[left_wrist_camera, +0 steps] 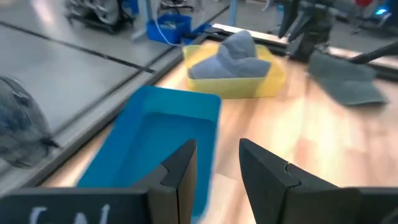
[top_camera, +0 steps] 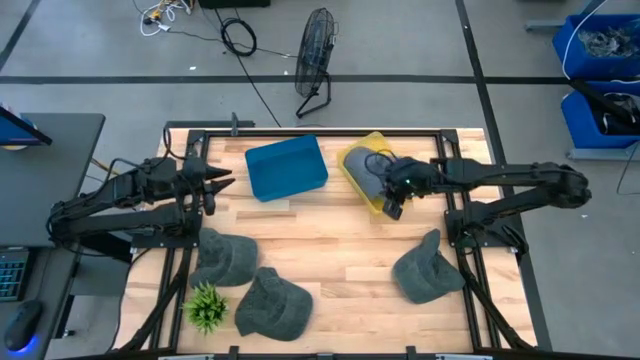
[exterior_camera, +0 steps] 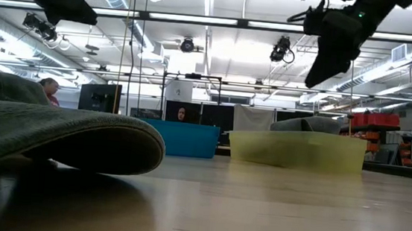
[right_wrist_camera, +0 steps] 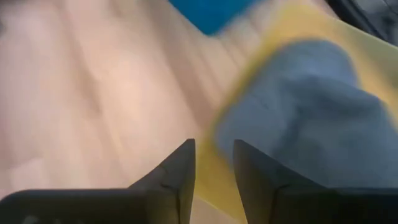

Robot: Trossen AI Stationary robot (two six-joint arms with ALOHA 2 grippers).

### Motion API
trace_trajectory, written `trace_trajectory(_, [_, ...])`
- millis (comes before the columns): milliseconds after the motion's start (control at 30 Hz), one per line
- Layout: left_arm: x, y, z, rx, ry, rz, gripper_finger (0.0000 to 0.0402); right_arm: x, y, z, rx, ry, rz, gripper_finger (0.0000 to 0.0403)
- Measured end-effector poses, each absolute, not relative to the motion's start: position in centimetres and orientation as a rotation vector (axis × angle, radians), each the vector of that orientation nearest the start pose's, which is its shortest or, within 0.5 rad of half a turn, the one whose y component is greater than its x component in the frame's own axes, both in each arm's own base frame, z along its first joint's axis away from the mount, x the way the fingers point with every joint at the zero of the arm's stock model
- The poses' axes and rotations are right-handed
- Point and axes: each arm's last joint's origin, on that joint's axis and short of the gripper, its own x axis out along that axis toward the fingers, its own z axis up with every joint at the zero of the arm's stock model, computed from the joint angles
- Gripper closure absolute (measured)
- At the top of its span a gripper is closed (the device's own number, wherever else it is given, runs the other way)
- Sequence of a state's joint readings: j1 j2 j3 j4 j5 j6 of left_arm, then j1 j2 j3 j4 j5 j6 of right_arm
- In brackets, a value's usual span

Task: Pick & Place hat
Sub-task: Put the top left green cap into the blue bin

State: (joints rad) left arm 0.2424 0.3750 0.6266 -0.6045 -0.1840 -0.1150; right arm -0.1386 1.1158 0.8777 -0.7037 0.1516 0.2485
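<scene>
Several grey hats are in view. One lies inside the yellow bin (top_camera: 352, 160), seen as the hat (right_wrist_camera: 305, 112) and the hat (left_wrist_camera: 230, 56). My right gripper (top_camera: 392, 207) (right_wrist_camera: 214, 144) hovers mostly shut above the bin's near edge, beside that hat, holding nothing. My left gripper (top_camera: 218, 185) (left_wrist_camera: 217, 146) is open and raised at the table's left side, pointing toward the blue bin (top_camera: 287, 167). Three more hats rest flat on the wood: one (top_camera: 222, 258) near left, one (top_camera: 272, 303) at the near edge, one (top_camera: 428, 270) near right.
The blue bin (left_wrist_camera: 155, 137) sits left of the yellow bin (left_wrist_camera: 249, 84) at the table's far side. A small green plant (top_camera: 205, 305) stands at the near left corner. Bare wood lies between the bins and the hats. A fan stands on the floor beyond the table.
</scene>
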Motion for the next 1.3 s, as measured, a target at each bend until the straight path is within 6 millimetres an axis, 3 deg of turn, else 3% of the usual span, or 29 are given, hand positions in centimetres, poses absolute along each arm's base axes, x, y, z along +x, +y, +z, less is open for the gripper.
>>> trace_trajectory(233, [11.1,2.6,27.5,-0.319,0.455,0.326,0.0278,22.0,-2.2,25.0,0.111,0.739,-0.236,0.0291])
trace_trajectory(467, [14.9,2.1,24.9,-0.281,0.702,0.237,0.0278,22.7,-2.2,25.4,0.046,0.634,-0.208,0.0291])
trace_trajectory(667, [16.2,1.2,23.7,-0.380,0.789,0.239,0.0278,22.9,-2.3,25.7,0.029,0.600,-0.205,0.0291])
trace_trajectory(900, [15.7,-0.3,22.9,-0.495,0.891,0.251,0.0278,22.9,-2.3,25.7,0.031,0.597,-0.205,0.0291])
trace_trajectory(1300, [13.6,-3.7,21.8,-0.871,1.092,0.443,0.0278,22.9,-2.3,25.7,0.054,0.597,-0.212,0.0291])
